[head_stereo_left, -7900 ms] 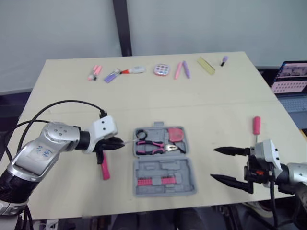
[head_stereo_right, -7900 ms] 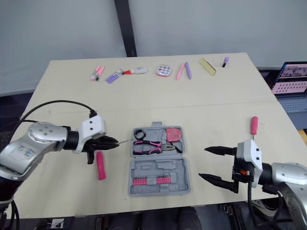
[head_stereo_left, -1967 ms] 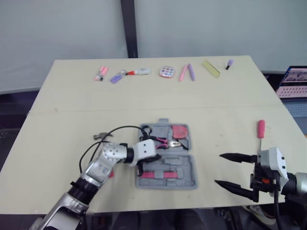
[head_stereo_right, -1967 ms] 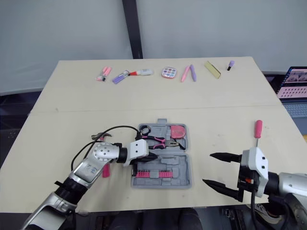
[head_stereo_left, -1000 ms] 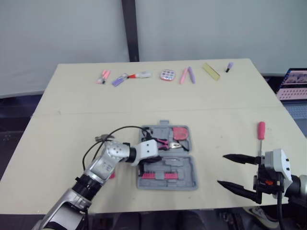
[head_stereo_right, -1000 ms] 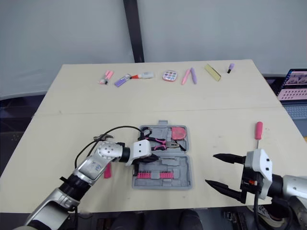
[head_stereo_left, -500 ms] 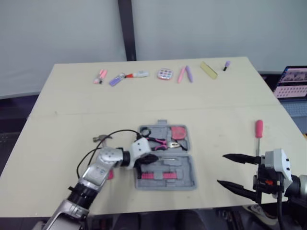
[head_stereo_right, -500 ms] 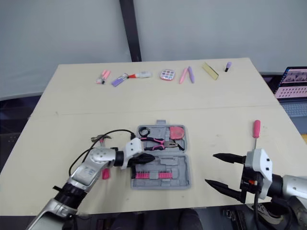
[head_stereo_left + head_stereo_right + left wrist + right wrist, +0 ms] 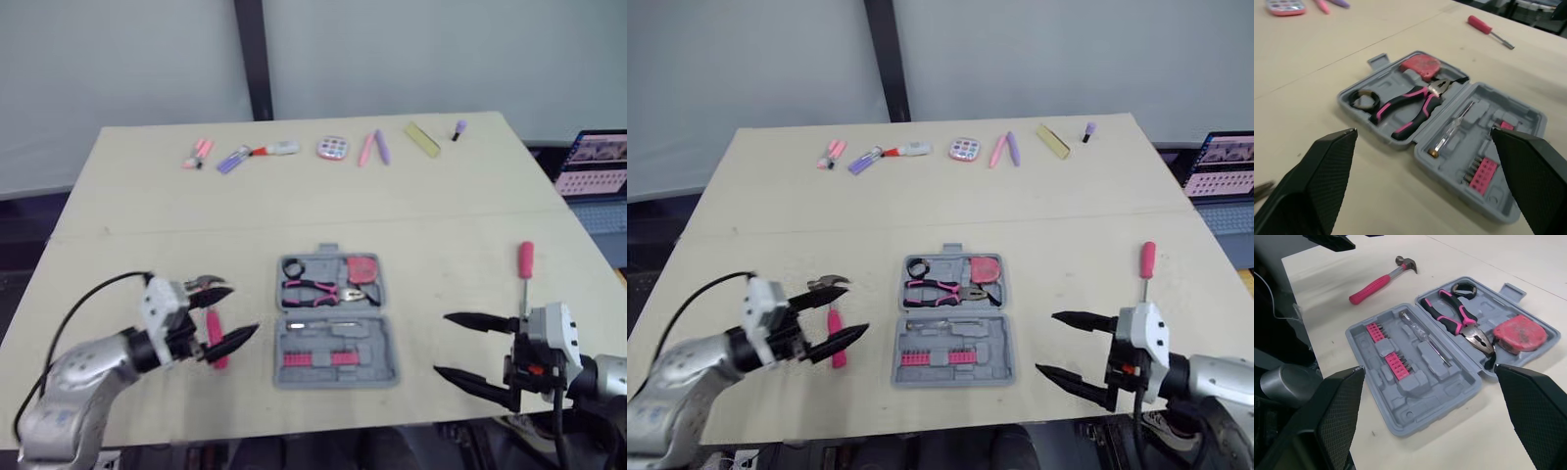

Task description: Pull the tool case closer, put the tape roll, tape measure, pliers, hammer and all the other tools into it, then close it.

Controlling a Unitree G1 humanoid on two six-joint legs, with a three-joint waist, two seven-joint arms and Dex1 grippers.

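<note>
Head views: tool case (image 9: 378,339) open flat, mid-worktop (image 9: 441,211). Left end effector (image 9: 245,309) spread and empty, beside the pink hammer (image 9: 212,323), left of the case. Right end effector (image 9: 441,343) spread and empty, right of the case.
Left wrist view: tape roll (image 9: 1364,99), pliers (image 9: 1410,105) and tape measure (image 9: 1420,66) sit in one half.
Right wrist view: bit rows (image 9: 1386,345) in the other half; hammer outside on the worktop.

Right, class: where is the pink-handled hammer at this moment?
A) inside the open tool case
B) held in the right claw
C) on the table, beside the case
C: the hammer lies flat on the table, outside the open tool case.
</note>
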